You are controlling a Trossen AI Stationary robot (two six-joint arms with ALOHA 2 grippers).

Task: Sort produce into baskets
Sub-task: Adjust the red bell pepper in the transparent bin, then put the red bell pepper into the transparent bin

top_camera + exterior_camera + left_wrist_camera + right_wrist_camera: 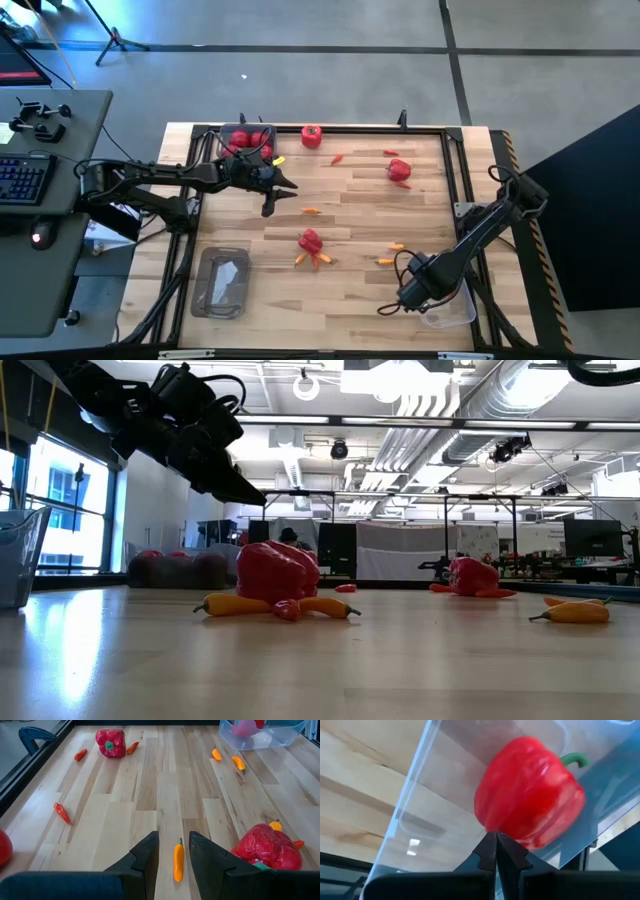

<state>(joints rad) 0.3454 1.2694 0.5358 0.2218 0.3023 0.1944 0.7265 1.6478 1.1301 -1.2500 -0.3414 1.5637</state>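
Over at the worktop's (350,300) near right corner, the right gripper (496,851) sits with fingers pressed together on the thin wall of a clear tub with a red bell pepper (530,802) inside, while the left gripper (174,856) hovers partly open above a slim orange piece (178,862).

The left arm reaches in from the table's left edge, its left gripper (281,190) raised above the wood, fingers (148,851) parted with a narrow gap; the right arm folds down at the near right corner, its right gripper (496,851) closed, fingertips touching.
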